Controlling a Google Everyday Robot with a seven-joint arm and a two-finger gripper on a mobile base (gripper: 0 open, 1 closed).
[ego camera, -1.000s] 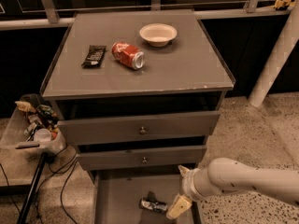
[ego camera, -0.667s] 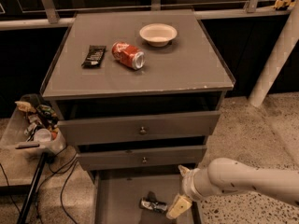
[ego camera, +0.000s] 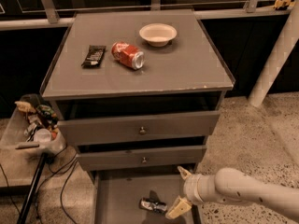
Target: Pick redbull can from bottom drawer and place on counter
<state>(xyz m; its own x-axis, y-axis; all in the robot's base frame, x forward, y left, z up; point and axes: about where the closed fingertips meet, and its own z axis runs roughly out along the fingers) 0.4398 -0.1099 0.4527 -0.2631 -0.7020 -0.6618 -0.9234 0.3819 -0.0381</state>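
The redbull can [ego camera: 153, 205], slim and silvery with dark patches, lies on its side on the grey floor of the pulled-out bottom drawer [ego camera: 119, 195]. My gripper [ego camera: 181, 191] reaches in from the right at the end of a pale arm, just right of the can. It is open: one tan finger [ego camera: 184, 172] points up toward the middle drawer, the other [ego camera: 178, 208] sits low, close beside the can's right end. Nothing is held. The counter [ego camera: 187, 69] is the broad grey cabinet top above.
On the counter lie a red soda can [ego camera: 127, 55] on its side, a dark snack packet [ego camera: 94, 55] and a white bowl [ego camera: 158, 33]. Two knobbed drawers [ego camera: 142, 130] sit above the open one. A cluttered clear bin [ego camera: 33, 127] and cables stand at the left.
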